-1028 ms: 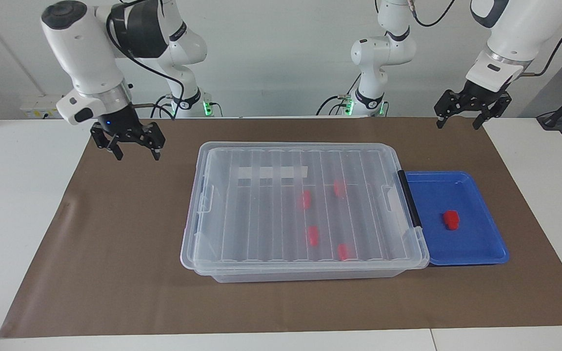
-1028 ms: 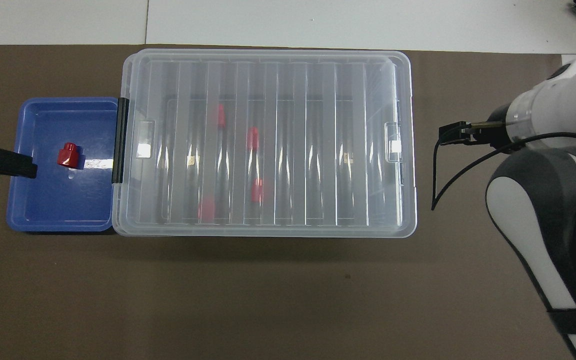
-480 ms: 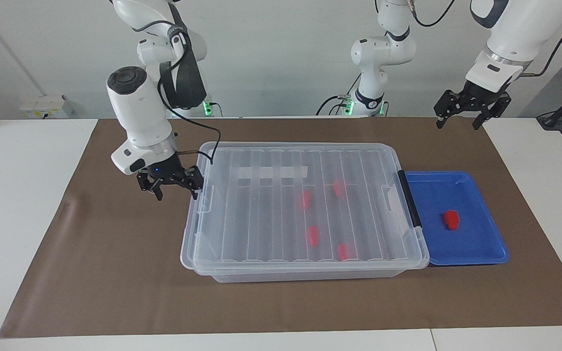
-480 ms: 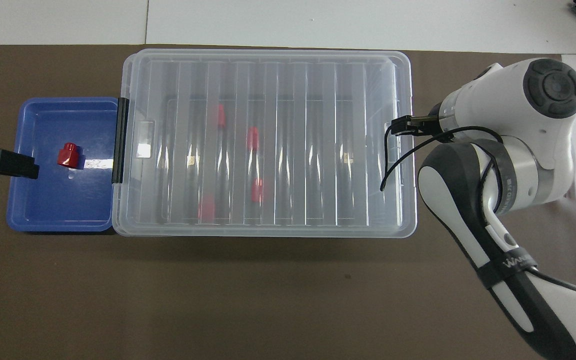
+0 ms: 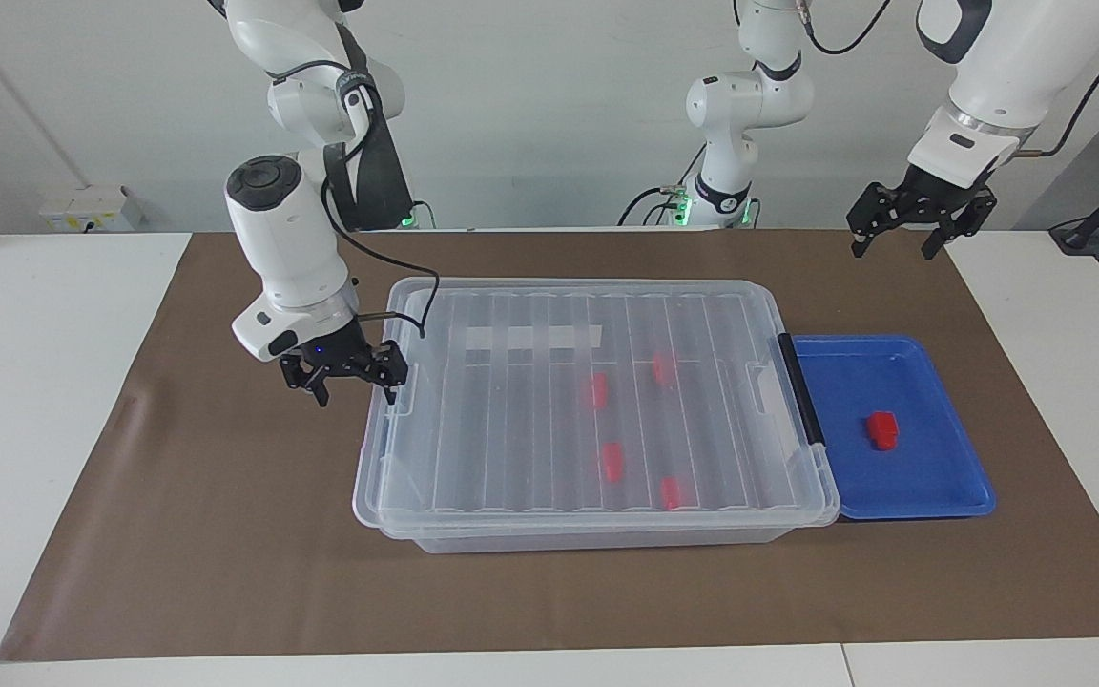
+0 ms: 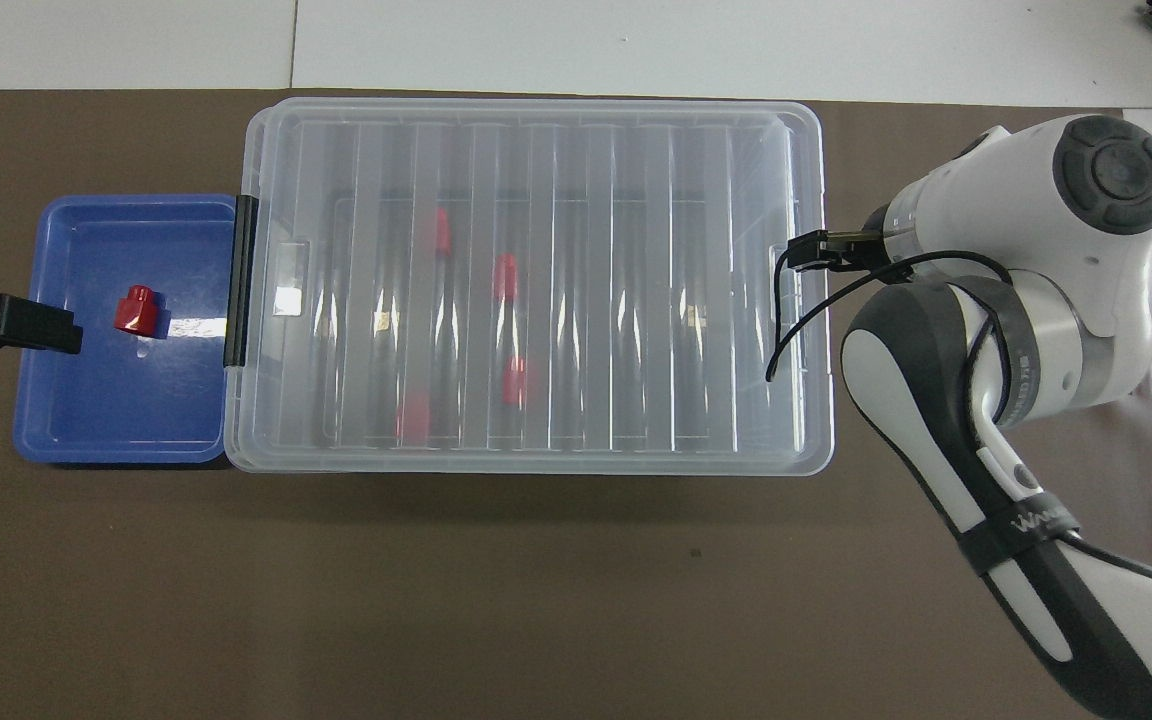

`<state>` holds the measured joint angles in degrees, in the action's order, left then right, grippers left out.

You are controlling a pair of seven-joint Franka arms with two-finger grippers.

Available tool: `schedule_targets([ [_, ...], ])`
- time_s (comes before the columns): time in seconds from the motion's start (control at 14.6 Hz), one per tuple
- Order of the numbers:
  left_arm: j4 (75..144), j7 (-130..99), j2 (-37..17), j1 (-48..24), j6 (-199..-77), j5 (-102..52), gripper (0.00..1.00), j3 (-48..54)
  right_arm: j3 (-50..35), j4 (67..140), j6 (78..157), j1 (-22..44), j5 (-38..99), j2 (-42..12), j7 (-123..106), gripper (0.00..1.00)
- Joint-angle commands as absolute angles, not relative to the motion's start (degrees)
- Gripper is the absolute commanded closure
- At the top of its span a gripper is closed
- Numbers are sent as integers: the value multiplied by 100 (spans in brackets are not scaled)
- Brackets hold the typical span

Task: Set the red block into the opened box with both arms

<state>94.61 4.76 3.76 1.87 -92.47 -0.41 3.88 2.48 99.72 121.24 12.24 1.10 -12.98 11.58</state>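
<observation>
Grippers are both seen with their fingers spread apart and nothing held between them. The right gripper (image 5: 346, 372) is positioned low at the end of the box (image 5: 549, 477) toward the right arm's end of the tabletop (image 5: 34, 429), at the lid's edge by the clear handle tab; whether a finger touches the lid (image 5: 511, 410) cannot be told. The left gripper (image 5: 922, 221) is held up in the air over the brown mat (image 5: 225, 534), near the blue tray (image 5: 931, 496), and is waiting there.

The box is closed: its ribbed clear lid is laid flat over it, with the black latch (image 5: 800, 391) at the end touching the blue tray. Four red blocks are seen through the lid inside the box. The red block (image 5: 882, 429) is found lying alone in the blue tray, roughly in the middle of it, apart from the tray's walls. The blue tray is set just beside the box, at the left arm's end, on the brown mat that is spread over the white tabletop.
</observation>
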Motion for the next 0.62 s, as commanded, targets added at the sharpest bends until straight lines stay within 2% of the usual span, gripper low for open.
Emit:
schedule_targets([
  [0.0,9878,422,536,263,-9641,-149,0,352,228,9941,11989,1134,62,-1292,1248,0],
  [0.55,10283,448,466,395,-10414,-141,0,343,237,9844,11488,809,-255,-1222,1003,0],
])
